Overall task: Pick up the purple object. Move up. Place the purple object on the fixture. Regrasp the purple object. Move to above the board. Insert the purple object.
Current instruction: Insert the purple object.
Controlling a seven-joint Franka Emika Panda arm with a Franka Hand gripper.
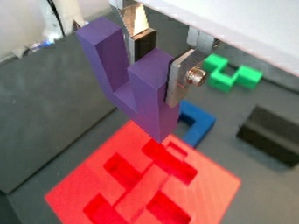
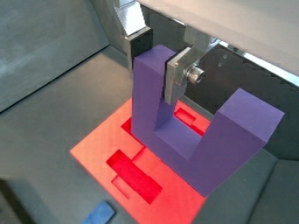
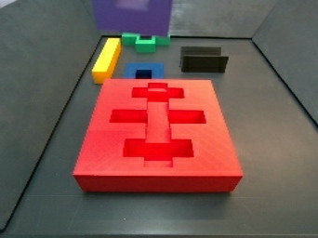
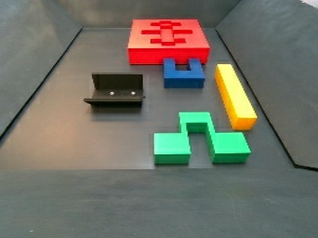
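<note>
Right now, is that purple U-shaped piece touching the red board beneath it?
Apart. In a side view the purple object hangs high above the board, with floor and other blocks between. The gripper holds one prong.

You had a dark grey matte tabletop (image 4: 56,130) under everything, boxed in by plain dark grey walls (image 4: 25,46) rising on the left, right and far sides. Soft, even light left a faint sheen and only weak shadows.
</note>
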